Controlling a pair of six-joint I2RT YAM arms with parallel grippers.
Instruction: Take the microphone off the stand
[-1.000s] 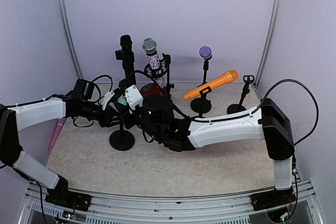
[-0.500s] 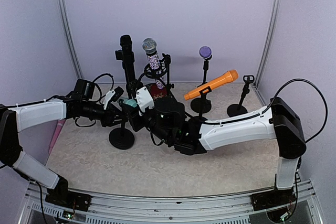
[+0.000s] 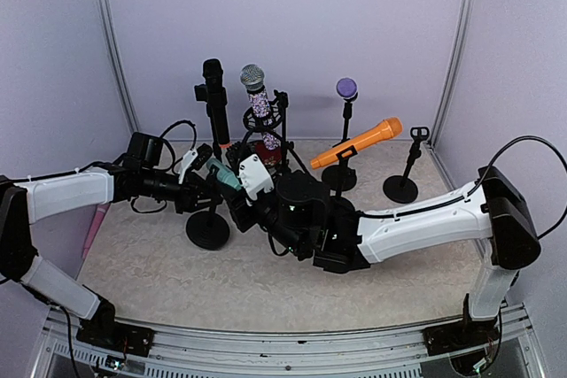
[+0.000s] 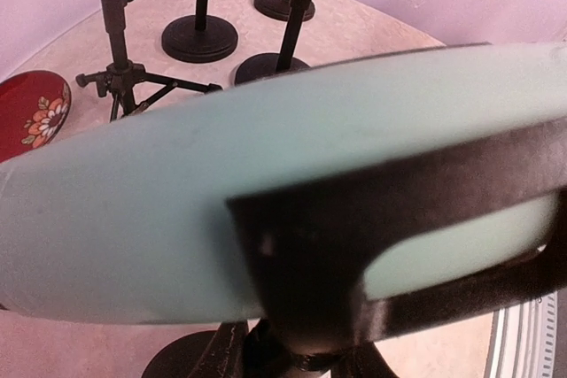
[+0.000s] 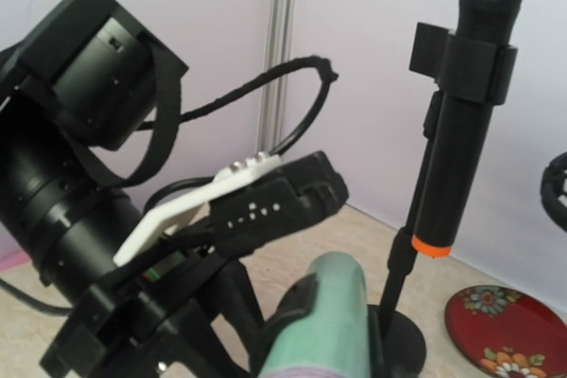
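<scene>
My right claw (image 3: 241,176) is closed on the tail end of the mint-green microphone (image 3: 221,175). From overhead its body runs out of my fingers, up and away toward my left claw (image 3: 202,172). In my right wrist view the same green barrel rises from the bottom edge, straight ahead of the claw, though my own fingers are out of that frame.

The microphone sits in the black clip (image 4: 354,245) of its stand (image 3: 208,229). My left wrist camera is pressed so close that the green body fills the frame, with the clip cupping it from below and the stand's pole dropping away beneath.

My left claw is right up against that clip and the top of the pole, and its white-plated finger (image 5: 190,210) reaches in just above the microphone. I cannot tell whether this claw is clamped on the stand or only resting beside it.

Beyond my right claw a black microphone (image 5: 469,86) with an orange ring stands upright on its own stand. A red flowered plate (image 5: 509,334) lies on the surface (image 3: 266,289) past it. Farther off from both claws are a glittery microphone (image 3: 257,99) and an orange microphone (image 3: 356,143), each on a stand.
</scene>
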